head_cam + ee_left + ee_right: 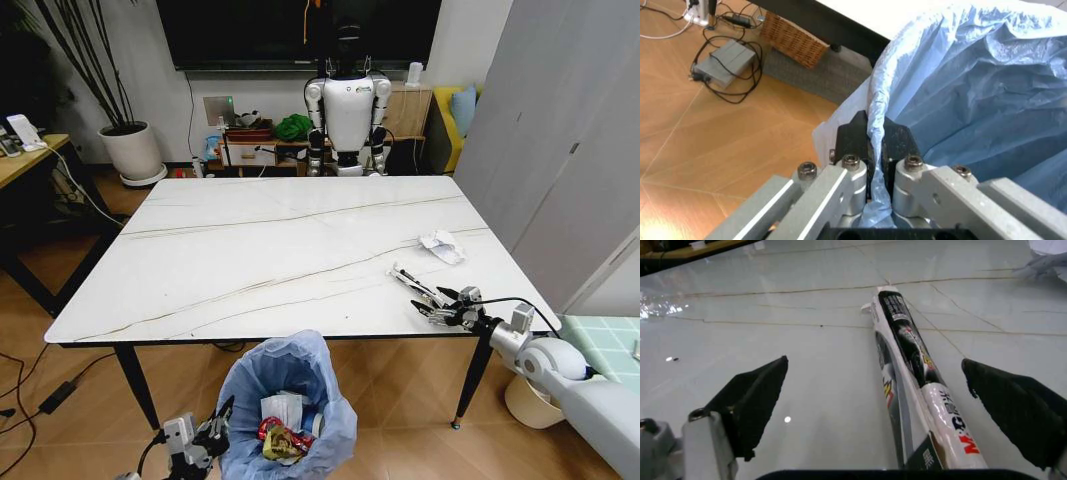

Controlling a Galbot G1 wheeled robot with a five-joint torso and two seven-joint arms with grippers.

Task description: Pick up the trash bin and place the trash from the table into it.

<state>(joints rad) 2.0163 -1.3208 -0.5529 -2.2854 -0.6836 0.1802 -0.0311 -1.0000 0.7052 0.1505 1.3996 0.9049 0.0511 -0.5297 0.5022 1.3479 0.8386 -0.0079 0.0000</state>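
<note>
Below the tabletop's (pixel 250 250) near edge I log the trash bin (pixel 285 375), crinkly translucent blue liner, base cut off from view; inside, a red-and-gold wrapper (pixel 272 432), white scraps, partly buried. Left end effector (pixel 875 145) clamped on its rim. Right end effector (pixel 873 410) spread wide around a slim printed white-and-black packet (pixel 907 370) lying flat on veined marble. Crumpled white paper (pixel 441 246) nearby.

Floor: warm wood-tone boards (pixel 60 330), cables trailing across them.
Far wall: dark screen (pixel 250 30) mounted above a low cabinet (pixel 255 150).
Corner: white planter (pixel 130 150) with tall bare stems.
Side: light wooden desk (pixel 25 160); grey panelled wall (pixel 560 130) opposite.
Underfoot: woven basket (pixel 793 42) on a grey mat (pixel 820 77).
</note>
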